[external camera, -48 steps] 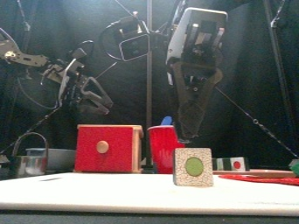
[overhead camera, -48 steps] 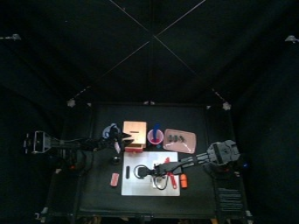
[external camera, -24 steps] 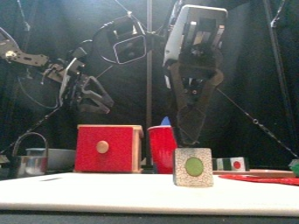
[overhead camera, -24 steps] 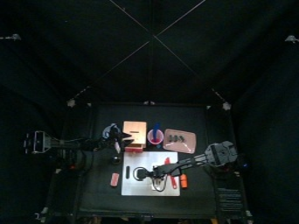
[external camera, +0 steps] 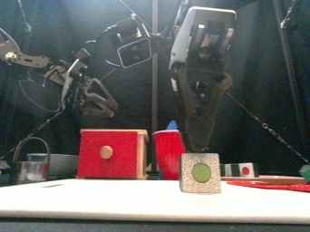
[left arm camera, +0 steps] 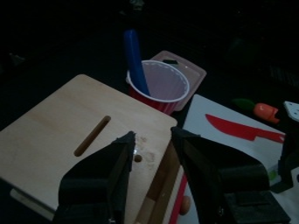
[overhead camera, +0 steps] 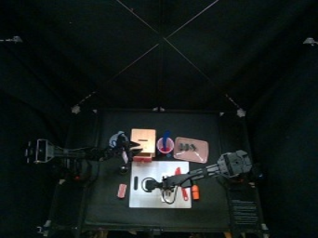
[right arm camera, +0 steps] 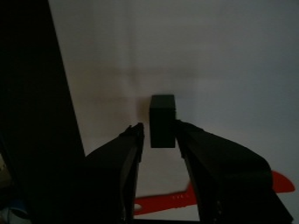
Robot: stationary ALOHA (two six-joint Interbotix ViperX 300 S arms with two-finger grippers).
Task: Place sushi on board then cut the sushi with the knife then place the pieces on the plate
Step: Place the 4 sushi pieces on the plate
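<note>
One sushi piece [external camera: 201,174], green in the middle with a pale rim, stands upright on the white board [external camera: 97,195]. My right gripper [external camera: 201,149] comes straight down onto its top edge. In the right wrist view the piece [right arm camera: 163,109] is a thin dark block, and the right gripper [right arm camera: 162,131] is open just above it. A red knife [external camera: 269,184] lies flat on the board to the right. The pink tray [overhead camera: 189,146] sits behind the board at the right. My left gripper [left arm camera: 153,144] hovers slightly open over the wooden box, holding nothing.
Behind the board stand the wooden box [external camera: 111,154] with its red drawer front and the red cup [external camera: 169,156] holding a blue knife [external camera: 172,125]. A metal pot [external camera: 34,168] is at the far left. Small toy foods [external camera: 240,169] lie right of the piece.
The right gripper has come down a little, and its jaws now sit just above the sushi piece. The left arm has barely moved.
</note>
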